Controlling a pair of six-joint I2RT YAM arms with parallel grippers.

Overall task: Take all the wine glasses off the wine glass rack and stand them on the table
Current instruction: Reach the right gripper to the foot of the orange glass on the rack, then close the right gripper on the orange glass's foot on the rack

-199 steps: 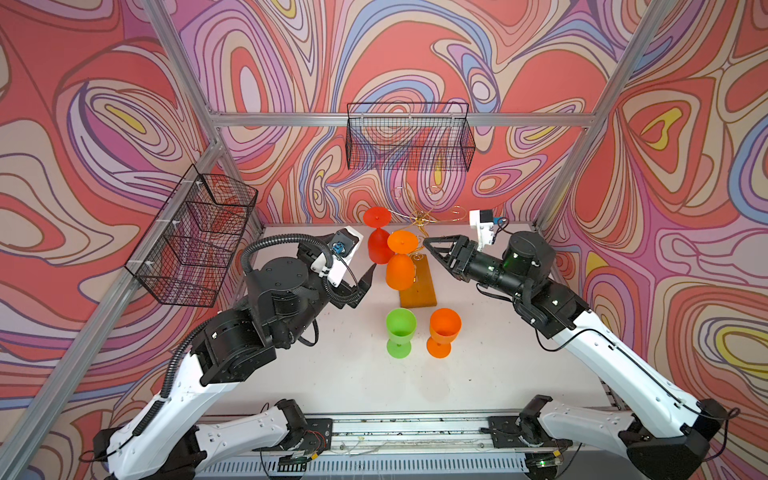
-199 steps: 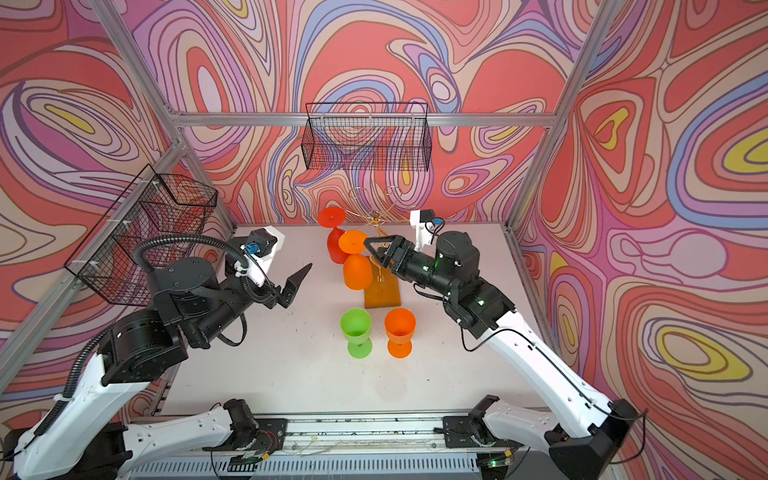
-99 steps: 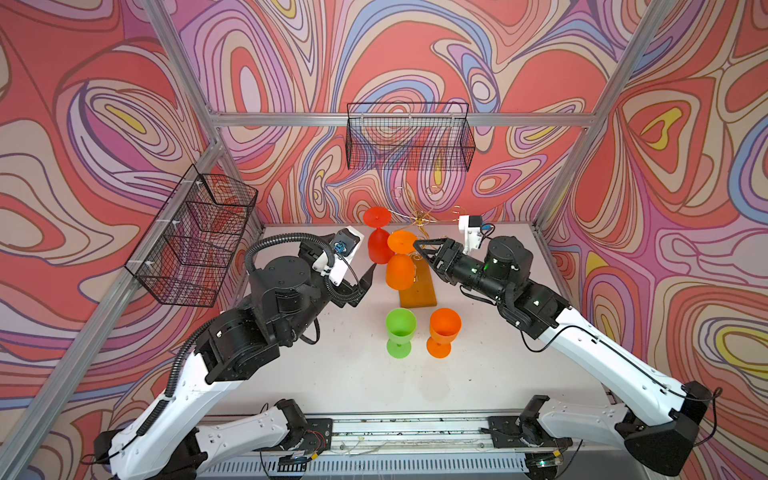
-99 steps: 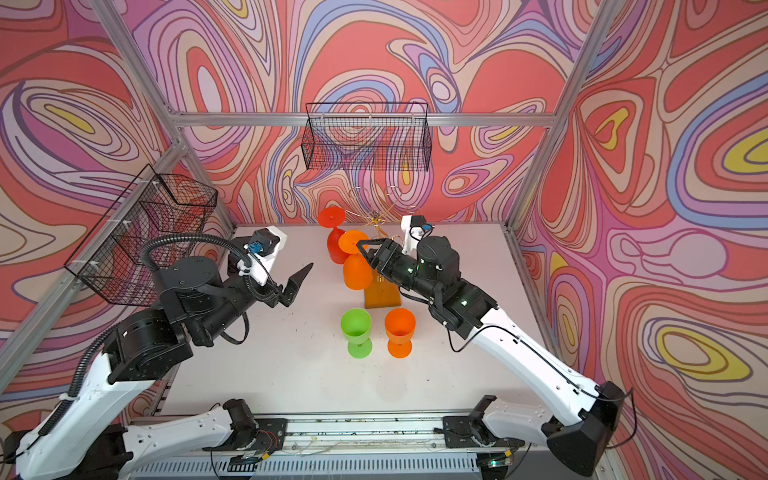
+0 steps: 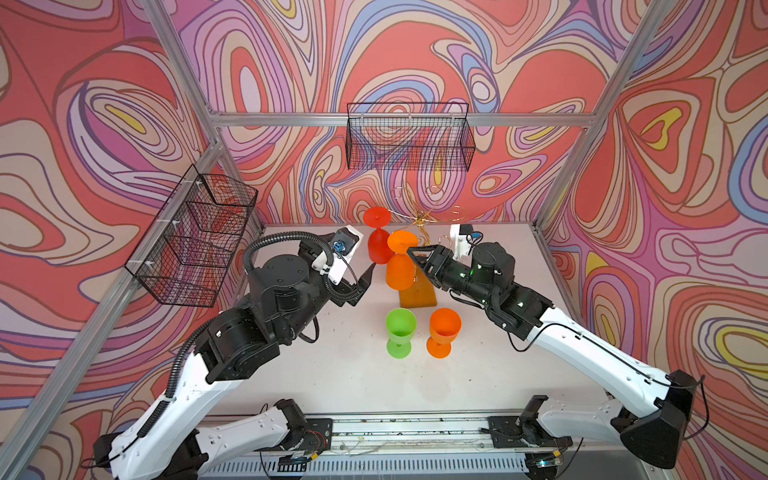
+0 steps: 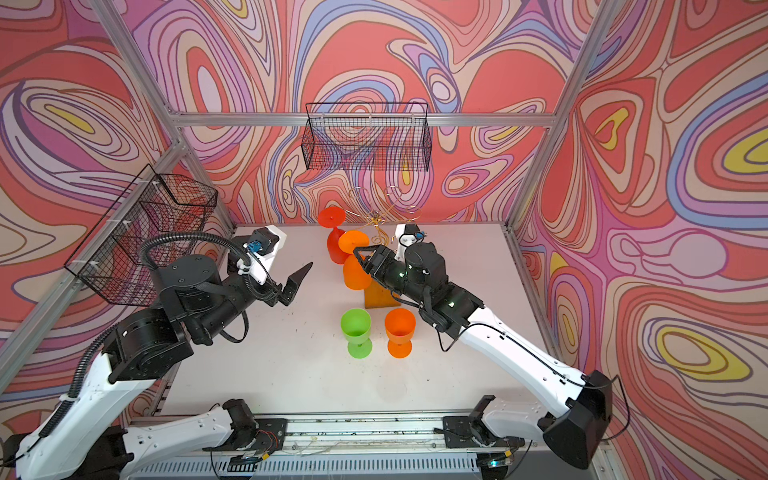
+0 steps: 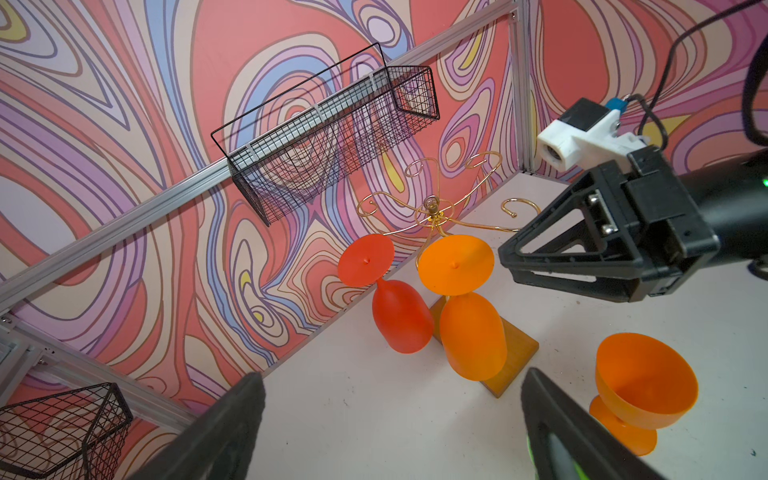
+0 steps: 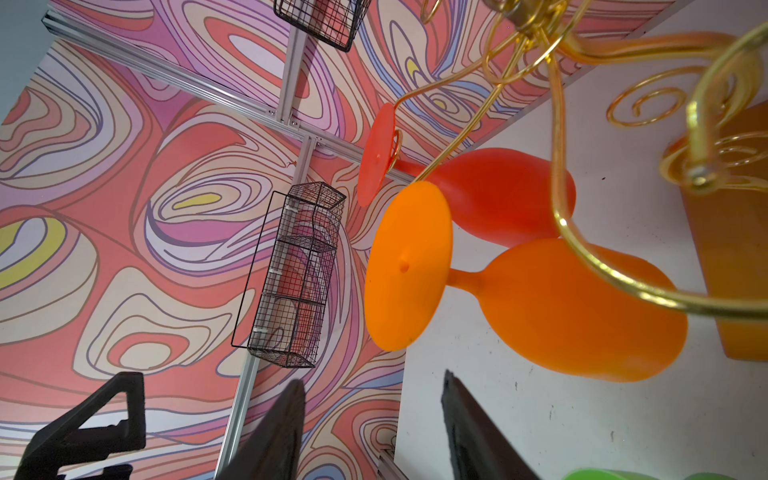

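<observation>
White tabletop (image 5: 353,374), swirl-patterned walls (image 5: 415,50). At frame centre in a top view, an orange plastic wine glass (image 5: 400,272) hangs inverted on the thin gold wire rack (image 5: 422,218). The right gripper (image 5: 417,255), parted and empty, sits just right of it; the left gripper (image 5: 368,277), spread wide, lower left.

The wine glass rack (image 7: 432,206) is thin gold wire, shiny metal, on a smooth wooden base (image 7: 515,357). The hanging orange wine glass (image 7: 471,332) and the red glass (image 7: 401,316) look like smooth, matt plastic. The wall basket (image 7: 332,141) is black metal mesh. The white table (image 5: 332,374) is matt, with small dark marks.
</observation>
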